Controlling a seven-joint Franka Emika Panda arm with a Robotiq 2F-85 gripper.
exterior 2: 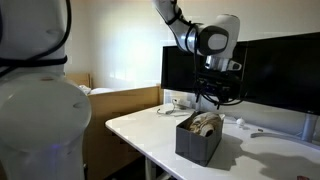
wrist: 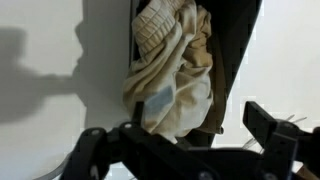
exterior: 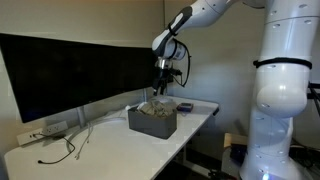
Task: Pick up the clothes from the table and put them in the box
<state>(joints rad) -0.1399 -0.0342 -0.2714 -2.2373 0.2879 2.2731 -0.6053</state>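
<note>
Clothes point(wrist: 170, 70) — cream and tan — lie bunched inside the dark grey box point(exterior: 152, 122) on the white table point(exterior: 100, 155); the gripper point(exterior 2: 210, 98) hovers just above them — jaws spread wide, holding nothing.

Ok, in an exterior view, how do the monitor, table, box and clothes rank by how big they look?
1. monitor and table: by far the largest, too alike to rank, and the monitor's near end runs toward the camera.
2. box.
3. clothes: only a small heap shows above the rim.
</note>
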